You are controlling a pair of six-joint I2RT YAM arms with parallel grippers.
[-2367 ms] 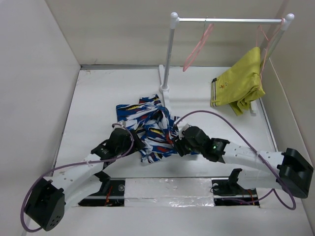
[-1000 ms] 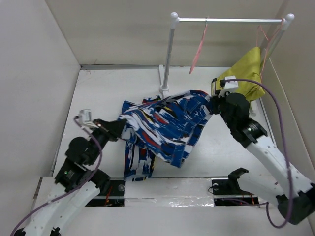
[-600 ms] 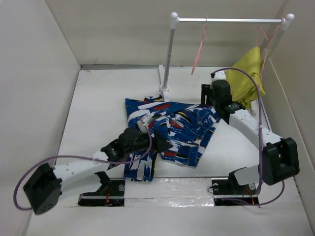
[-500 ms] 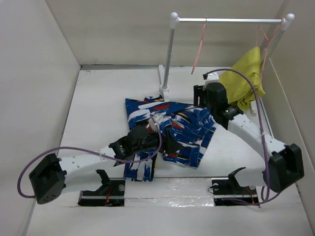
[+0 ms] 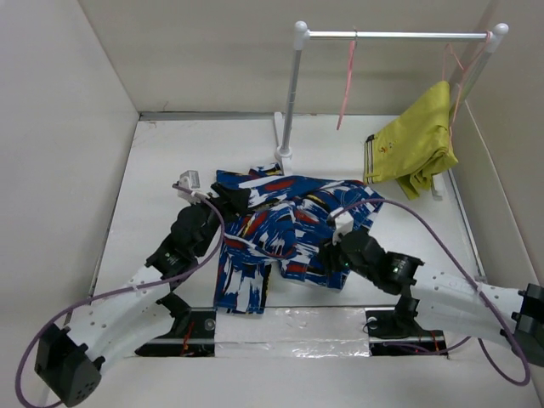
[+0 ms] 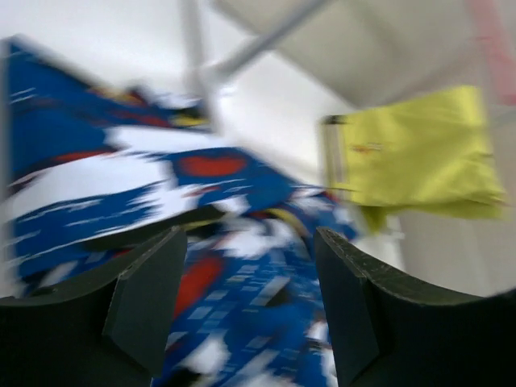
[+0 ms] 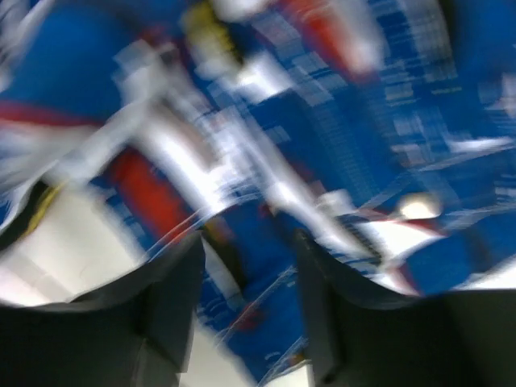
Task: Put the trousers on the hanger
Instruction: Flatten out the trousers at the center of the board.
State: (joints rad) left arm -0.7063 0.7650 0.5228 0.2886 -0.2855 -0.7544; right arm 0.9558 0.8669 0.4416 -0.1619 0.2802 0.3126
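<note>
The trousers (image 5: pixel 280 225) lie crumpled on the white desk (image 5: pixel 170 161), in the middle of it and just in front of the foot of the rack post (image 5: pixel 289 102). The main bundle runs roughly left to right. One narrower part turns off from its left end and points toward the near edge of the desk. Waist and cuffs cannot be told apart in the folds.

The left hand (image 6: pixel 248 234) hangs over the left end of the bundle. Its fingers are spread wide and it holds nothing; in the left wrist view printed cloth shows through the gap. The right hand (image 7: pixel 246 242) is low over the near right part of the cloth. Its fingers stand partly apart, with no fold visibly caught between them. That view is heavily blurred and shows only smeared blue, white and red. From above, the right arm covers the cloth's near right corner.

The hanger (image 5: pixel 345 85) hangs from the rail (image 5: pixel 408 36) above and behind the trousers, well apart from them. It is turned edge-on, so it reads as a thin pink strip, and its hook is too small to make out. At the rail's right end a yellow-green garment (image 5: pixel 416 140) hangs from a second pink hanger (image 5: pixel 459 81).
</note>
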